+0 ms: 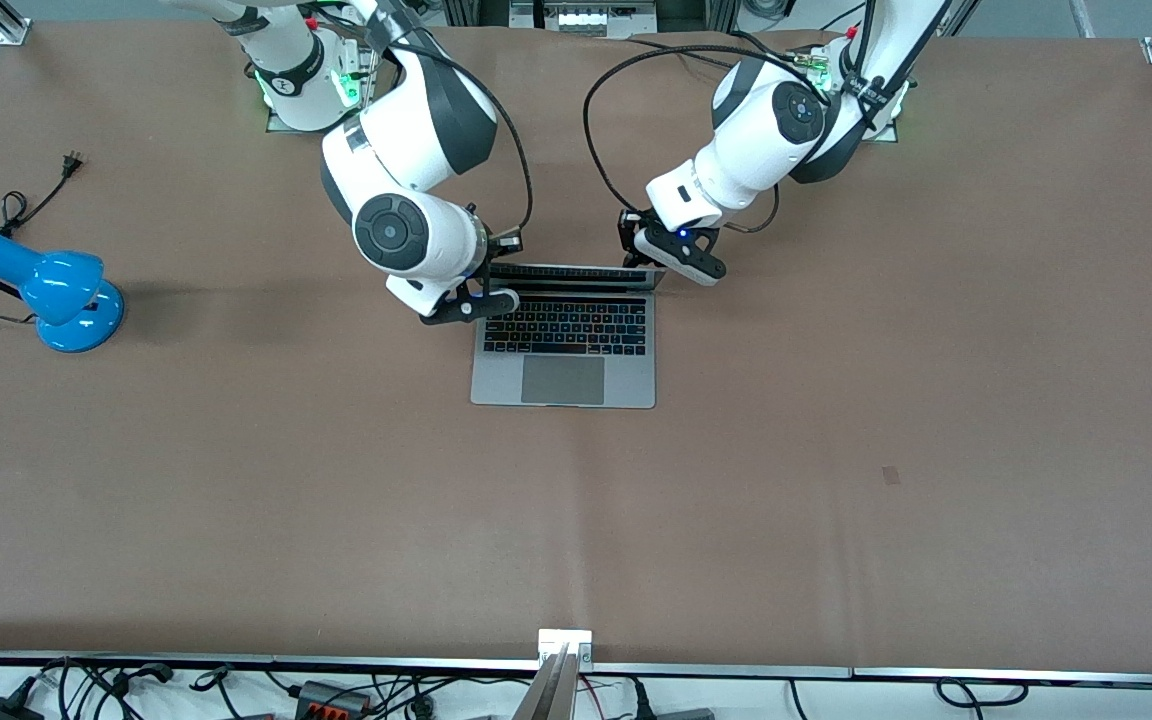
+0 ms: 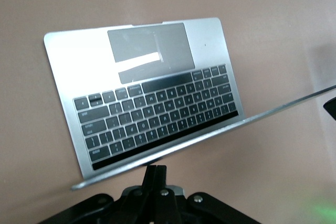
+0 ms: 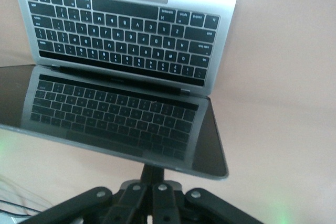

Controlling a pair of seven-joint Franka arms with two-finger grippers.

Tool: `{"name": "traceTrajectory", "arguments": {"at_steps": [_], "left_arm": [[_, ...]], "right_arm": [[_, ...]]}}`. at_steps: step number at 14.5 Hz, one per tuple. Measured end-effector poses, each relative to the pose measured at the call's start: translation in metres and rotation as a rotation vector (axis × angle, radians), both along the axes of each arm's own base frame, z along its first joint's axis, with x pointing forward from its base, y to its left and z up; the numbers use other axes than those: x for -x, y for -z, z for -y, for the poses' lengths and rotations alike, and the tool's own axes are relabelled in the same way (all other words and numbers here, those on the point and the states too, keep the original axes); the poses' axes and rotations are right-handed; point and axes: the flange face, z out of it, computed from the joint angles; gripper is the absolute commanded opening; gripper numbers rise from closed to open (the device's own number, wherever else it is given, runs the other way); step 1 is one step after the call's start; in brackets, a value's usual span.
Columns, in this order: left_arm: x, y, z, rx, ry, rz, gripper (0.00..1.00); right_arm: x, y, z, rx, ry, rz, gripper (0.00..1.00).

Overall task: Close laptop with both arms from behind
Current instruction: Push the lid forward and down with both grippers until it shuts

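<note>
We saw the laptop point(image 1: 564, 340) open on the desk point(image 1: 836, 420). The clenched left pincer point(image 2: 156, 174) and clenched right pincer point(image 3: 152, 174) sat at its lid's top edge.

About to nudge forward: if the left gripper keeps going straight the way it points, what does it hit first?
Most likely the laptop lid: the shut left gripper sits right at the lid's top edge, fingers aimed at it. Contact can't be confirmed; depth is unclear.

White arms point(image 1: 416, 130); dark grey joints; black cables.
</note>
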Motion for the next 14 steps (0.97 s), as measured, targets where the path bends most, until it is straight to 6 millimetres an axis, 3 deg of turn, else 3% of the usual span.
{"name": "traceTrajectory", "arguments": {"at_steps": [9,14], "left_arm": [[-0.063,0.027,-0.011,0.078,-0.047,-0.012,0.01],[-0.087,0.067,-0.014,0.118,-0.091,-0.002,0.01]], "right_arm": [[-0.041,0.023,0.005,-0.005,0.043,0.014,0.00],[-0.061,0.070,0.005,-0.010,0.081,0.064,0.00]]}}
